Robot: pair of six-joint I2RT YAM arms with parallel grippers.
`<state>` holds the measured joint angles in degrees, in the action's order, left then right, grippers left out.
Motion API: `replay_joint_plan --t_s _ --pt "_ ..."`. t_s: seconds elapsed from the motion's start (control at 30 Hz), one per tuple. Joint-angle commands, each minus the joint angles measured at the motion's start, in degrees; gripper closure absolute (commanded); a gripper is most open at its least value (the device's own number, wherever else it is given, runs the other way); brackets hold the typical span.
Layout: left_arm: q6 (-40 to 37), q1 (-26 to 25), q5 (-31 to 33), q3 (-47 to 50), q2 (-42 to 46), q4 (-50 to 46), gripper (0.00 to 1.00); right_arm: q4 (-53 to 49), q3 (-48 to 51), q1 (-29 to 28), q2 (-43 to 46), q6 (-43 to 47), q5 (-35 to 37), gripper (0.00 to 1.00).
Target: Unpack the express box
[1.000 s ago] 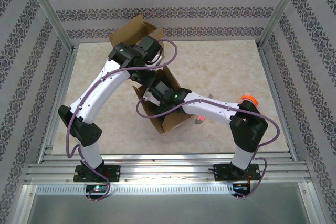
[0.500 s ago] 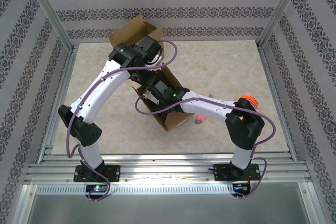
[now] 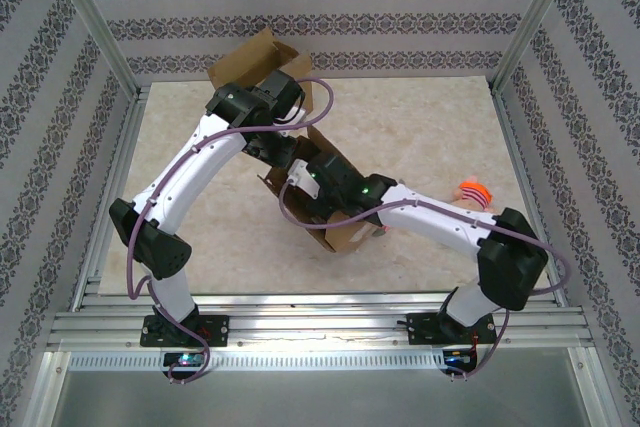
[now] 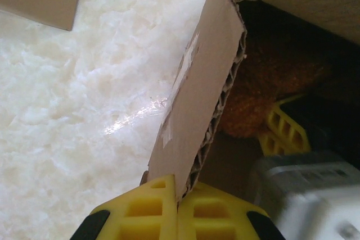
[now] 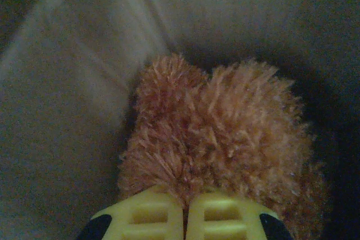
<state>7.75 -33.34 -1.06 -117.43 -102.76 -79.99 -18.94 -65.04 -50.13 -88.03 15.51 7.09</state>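
The brown cardboard express box (image 3: pixel 350 237) lies open in the middle of the table. My left gripper (image 4: pixel 179 195) is shut on the corrugated edge of the box's flap (image 4: pixel 197 99); from above it sits at the box's far side (image 3: pixel 280 152). My right gripper (image 5: pixel 185 203) is deep inside the box, shut on the fur of a brown fluffy plush toy (image 5: pixel 225 133). The plush (image 4: pixel 264 99) also shows in the left wrist view, inside the box behind the flap. The box walls (image 5: pixel 67 82) close in around it.
Another piece of cardboard (image 3: pixel 252 57) stands at the back left by the wall. An orange object (image 3: pixel 475 192) lies on the table at the right, and a small pink item (image 3: pixel 383 230) beside the box. Aluminium frame posts (image 3: pixel 100 37) edge the workspace.
My right gripper has shut on the plush toy and begun to lift. Its elbow swung right and toward me, and the box shifted slightly right. The left gripper kept its hold on the flap.
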Motion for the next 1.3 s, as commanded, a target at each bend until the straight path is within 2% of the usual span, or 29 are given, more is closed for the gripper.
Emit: replay_joint_plan --t_s 0.0,0.43,0.9,1.27 --pt "-0.1 1.3 0.1 0.5 1.3 2.7 1.0 5.8 1.6 -0.5 4.1 -1.6 -2.6 1.0" --pt "0.6 2.5 -0.1 1.0 1.4 2.7 1.0 17.6 7.3 -0.6 15.2 -7.5 -6.1 1.0" --pt "2.6 4.8 -0.6 2.9 2.1 2.5 1.0 26.8 12.1 0.1 23.3 -14.5 -3.0 1.0" --pt "5.6 8.4 -4.0 4.4 2.6 3.5 1.0 37.2 17.3 5.1 30.4 -25.0 -1.9 1.0"
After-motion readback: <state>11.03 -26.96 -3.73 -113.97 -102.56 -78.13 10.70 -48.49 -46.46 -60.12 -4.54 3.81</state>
